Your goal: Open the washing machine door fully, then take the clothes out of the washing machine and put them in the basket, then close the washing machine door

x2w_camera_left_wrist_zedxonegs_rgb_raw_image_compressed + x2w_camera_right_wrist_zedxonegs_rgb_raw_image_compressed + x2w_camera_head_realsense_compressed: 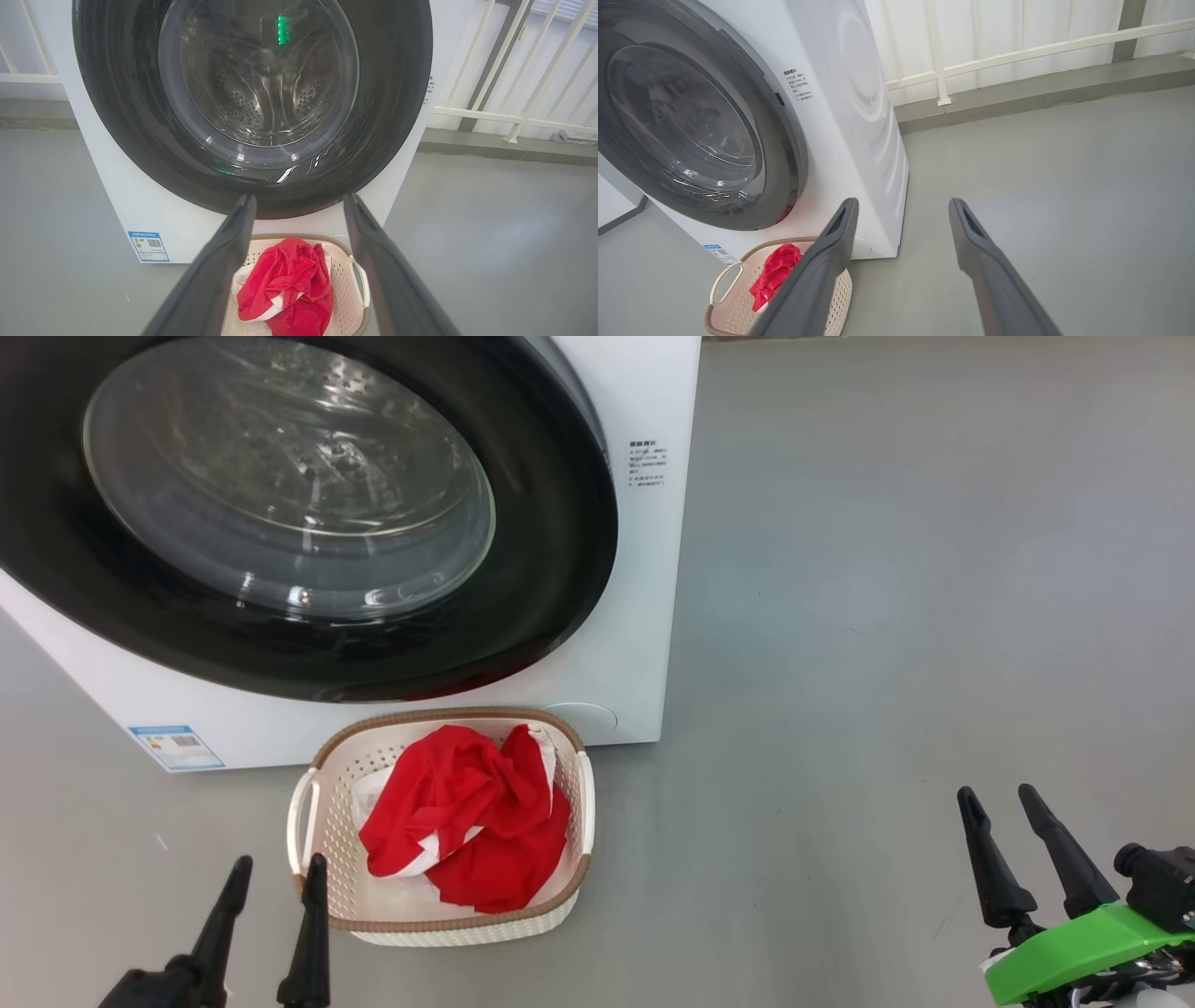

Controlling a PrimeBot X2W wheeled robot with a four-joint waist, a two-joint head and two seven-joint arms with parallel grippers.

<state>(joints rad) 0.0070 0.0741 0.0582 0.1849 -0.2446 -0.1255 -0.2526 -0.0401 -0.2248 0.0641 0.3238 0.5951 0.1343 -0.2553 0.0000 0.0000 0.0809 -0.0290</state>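
- The washing machine door (pixel 289 485) looked flat against the white front of the washing machine (pixel 644 616). I couldn't tell if it was latched.
- The clothes (pixel 467 812), red with a bit of white tucked under, lay heaped in the basket (pixel 448 926). It sat on the floor (pixel 887 616) just in front of the machine, left of centre.
- My left fingers (pixel 313 896) were spread wide with nothing between them, at the basket's near-left corner.
- My right fingers (pixel 990 859) were just as wide and empty, well off to the right above bare floor.
- Handling, my guess: the clothes were soft, light and floppy, so I'd pinch a raised fold mid-heap. The white piece could slide out.
- The basket looked like light, stiff plastic, best lifted by a side handle.
- The door rim was glossy and likely slippery, so I'd press flat on the black rim, not the glass.
- The task looked about done.
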